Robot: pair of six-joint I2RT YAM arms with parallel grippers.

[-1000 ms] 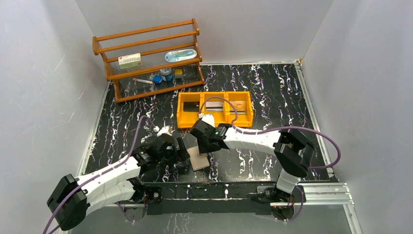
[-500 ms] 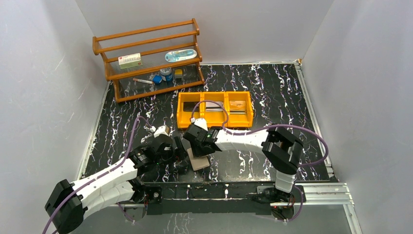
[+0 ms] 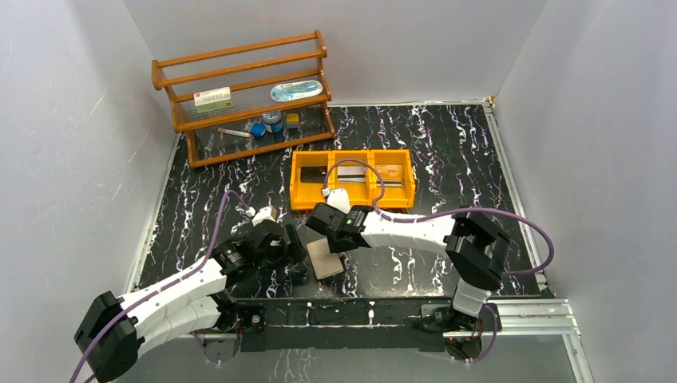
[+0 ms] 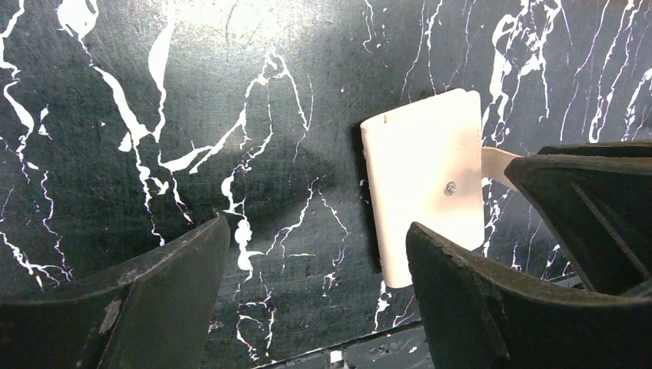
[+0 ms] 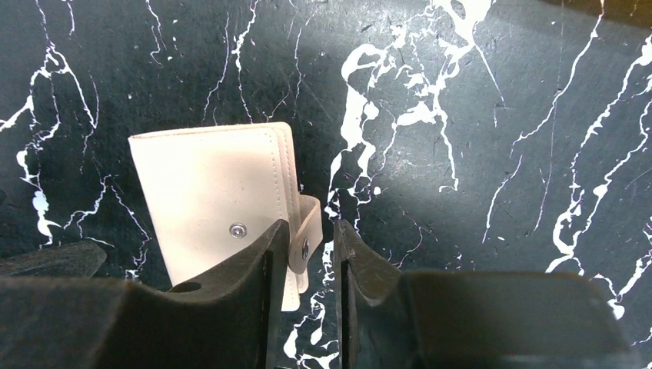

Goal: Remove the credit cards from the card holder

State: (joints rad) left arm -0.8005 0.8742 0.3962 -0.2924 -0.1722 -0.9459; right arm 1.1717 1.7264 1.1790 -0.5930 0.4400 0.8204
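- Opening the card holder [image 5: 204,184] is judged to be the step in hand: it lies folded shut on the table [image 5: 500,115], tan cover up, and no pocket can be seen.
- The right gripper [image 5: 305,265] is set at the holder's free edge. Its fingers are drawn close together, with the loose snap strap [image 5: 310,223] standing between them.
- A thin dark gap shows beside the strap, so it cannot be told whether the strap is pinched or only bracketed.
- The strap is undone: the metal stud [image 5: 238,229] on the cover is bare, just to the left of the right gripper's tips.
- The left gripper [image 4: 315,300] is held wide apart and grips nothing. The holder lies ahead of it, just beside its right finger, with bare table between the fingers.
- Flat credit cards [image 3: 349,173] appear to lie in the yellow bin [image 3: 399,198], well beyond both grippers. Whether any are left inside the holder is hidden.
- The next move is judged to call for a firm pinch on the strap, then a lift that swings the top leaf over.
- The lower leaf would probably need to be pressed down by the left gripper, or the whole light holder may be dragged along.
- A slip off the thin strap is the likely fault.
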